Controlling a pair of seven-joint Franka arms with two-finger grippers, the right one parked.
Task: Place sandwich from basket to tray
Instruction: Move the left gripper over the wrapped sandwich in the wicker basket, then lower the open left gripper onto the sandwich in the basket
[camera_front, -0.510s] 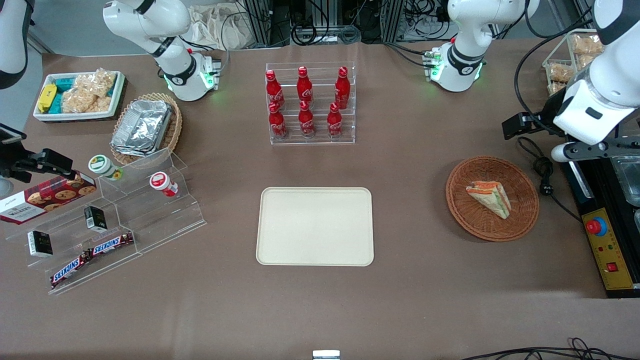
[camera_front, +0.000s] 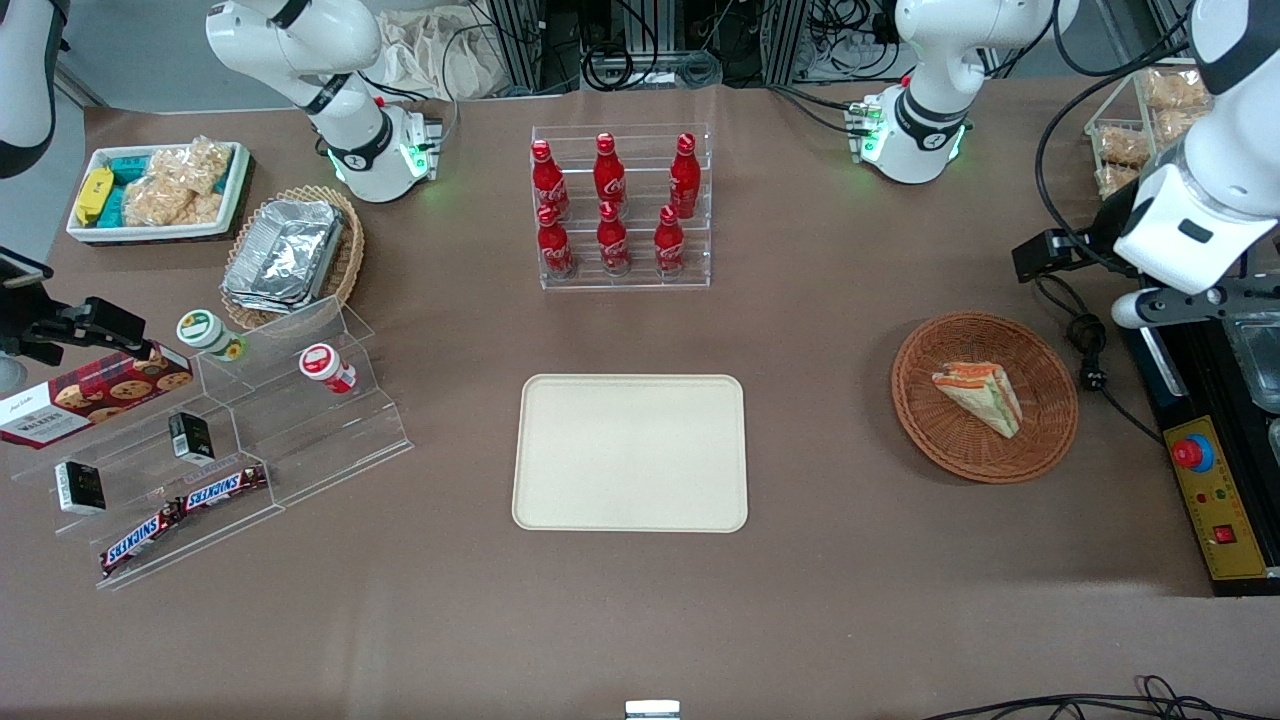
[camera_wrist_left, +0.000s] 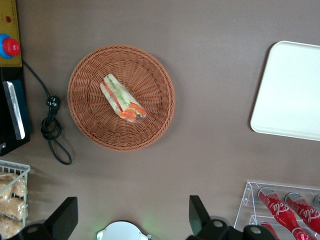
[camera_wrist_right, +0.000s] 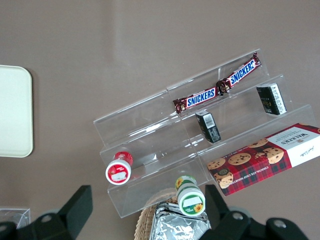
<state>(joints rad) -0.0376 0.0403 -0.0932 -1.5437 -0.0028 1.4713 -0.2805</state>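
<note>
The sandwich (camera_front: 978, 396), a clear-wrapped wedge with orange, red and green filling, lies in the round reddish-brown wicker basket (camera_front: 920, 420) toward the working arm's end of the table. The left wrist view shows the sandwich (camera_wrist_left: 122, 97) in the basket (camera_wrist_left: 155, 125) as well. The cream tray (camera_front: 630, 452) lies flat mid-table with nothing on it; its corner shows in the left wrist view (camera_wrist_left: 295, 90). My left gripper (camera_wrist_left: 132, 220) is open and holds nothing. It hangs high above the table (camera_front: 1165, 300), beside the basket and farther from the front camera than it.
A clear rack of red cola bottles (camera_front: 620, 205) stands farther back than the tray. A black control box with a red button (camera_front: 1205, 490) and a coiled cable (camera_front: 1088, 345) lie beside the basket. An acrylic snack shelf (camera_front: 200, 440), a foil-container basket (camera_front: 290, 255) and a white bin (camera_front: 155, 190) sit toward the parked arm's end.
The left arm's wrist and gripper have shifted slightly toward the working arm's end of the table. The sandwich, basket and tray have not moved.
</note>
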